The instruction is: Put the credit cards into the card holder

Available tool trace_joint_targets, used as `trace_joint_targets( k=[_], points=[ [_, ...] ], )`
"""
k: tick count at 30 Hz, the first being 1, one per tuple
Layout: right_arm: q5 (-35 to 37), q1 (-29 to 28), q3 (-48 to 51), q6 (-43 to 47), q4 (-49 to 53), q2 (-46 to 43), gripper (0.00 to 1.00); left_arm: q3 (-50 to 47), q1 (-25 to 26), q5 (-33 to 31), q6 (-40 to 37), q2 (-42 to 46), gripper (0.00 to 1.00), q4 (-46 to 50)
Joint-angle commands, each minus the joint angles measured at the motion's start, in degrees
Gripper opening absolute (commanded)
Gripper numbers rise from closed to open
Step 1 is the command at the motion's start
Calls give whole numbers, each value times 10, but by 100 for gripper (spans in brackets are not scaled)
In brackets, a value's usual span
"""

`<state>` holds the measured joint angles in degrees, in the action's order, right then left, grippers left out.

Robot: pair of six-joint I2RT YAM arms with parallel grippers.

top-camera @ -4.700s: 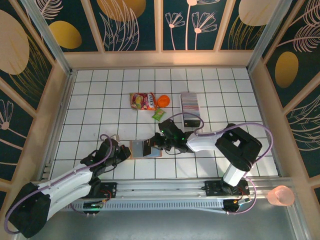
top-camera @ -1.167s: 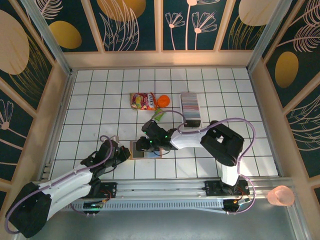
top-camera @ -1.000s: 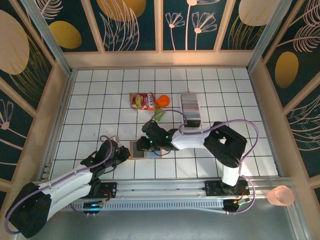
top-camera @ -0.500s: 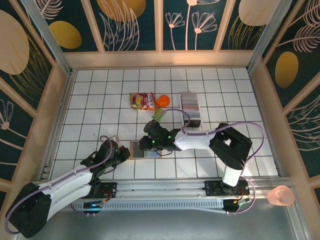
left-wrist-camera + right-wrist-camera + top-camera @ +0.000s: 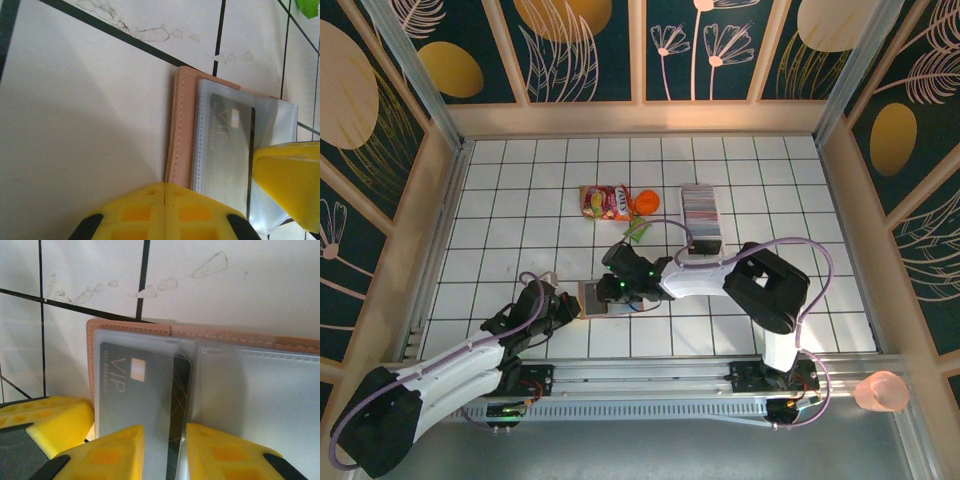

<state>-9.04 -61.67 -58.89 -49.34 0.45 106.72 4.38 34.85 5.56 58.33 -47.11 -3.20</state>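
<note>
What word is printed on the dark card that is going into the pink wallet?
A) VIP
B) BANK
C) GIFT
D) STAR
A: the dark card, its edge between the right gripper's open fingers, sits partly in a clear pocket of the card holder and its face reads VIP beside a small gold chip.

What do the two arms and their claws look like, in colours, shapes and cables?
Both arms have white shells with black joints. A thin purple cable loops along each arm. Small green lights glow near the right arm's wrist. The left claw and the right claw have bright yellow fingers with a moulded grid of square recesses and black parts at the outer edges.
</note>
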Motion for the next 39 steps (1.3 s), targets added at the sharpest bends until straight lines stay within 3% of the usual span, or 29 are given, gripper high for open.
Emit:
trace_joint_targets(
  k=[1,14,26,39],
  points=[
    [-1,-10,-21,13,4,18,28,-9,3,2,-3,5,0,8],
    [9,-20,-28,37,-3,-8,28,-12,2,-1,-2,9,0,10],
    [131,-27,30,2,107,-101,35,-10,2,-1,-3,7,0,12],
    [123,-37,55,-19,115,-78,37,-8,3,1,-4,2,0,11]
  ],
)
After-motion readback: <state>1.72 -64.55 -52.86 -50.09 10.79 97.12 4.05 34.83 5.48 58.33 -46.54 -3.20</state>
